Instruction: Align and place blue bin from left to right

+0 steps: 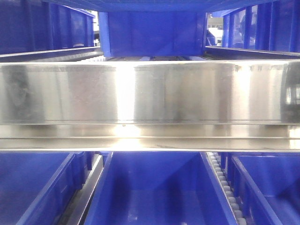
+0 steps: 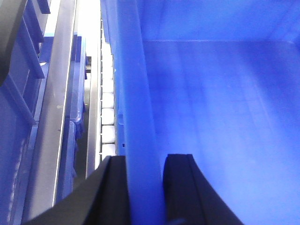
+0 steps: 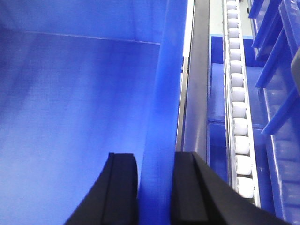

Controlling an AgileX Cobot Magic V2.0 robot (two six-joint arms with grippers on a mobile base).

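Observation:
The blue bin shows from inside in both wrist views, smooth floor and straight walls. My left gripper [image 2: 144, 161] is shut on the bin's left wall [image 2: 136, 93], one black finger [image 2: 115, 187] outside and the other [image 2: 180, 187] inside. My right gripper [image 3: 156, 159] is shut on the bin's right wall [image 3: 161, 93], again with one finger on each side. The front view shows neither gripper. A blue bin [image 1: 154, 187] sits centrally below the steel beam there; I cannot tell whether it is the held one.
White roller tracks [image 2: 108, 108] [image 3: 236, 117] and metal rails [image 2: 56, 117] [image 3: 197, 93] run close beside the held walls. Neighbouring blue bins [image 2: 18, 93] [image 3: 281, 70] stand beyond them. A wide steel beam [image 1: 150, 93] crosses the front view, with more bins [image 1: 33, 187] [image 1: 272, 187] [image 1: 154, 28] around.

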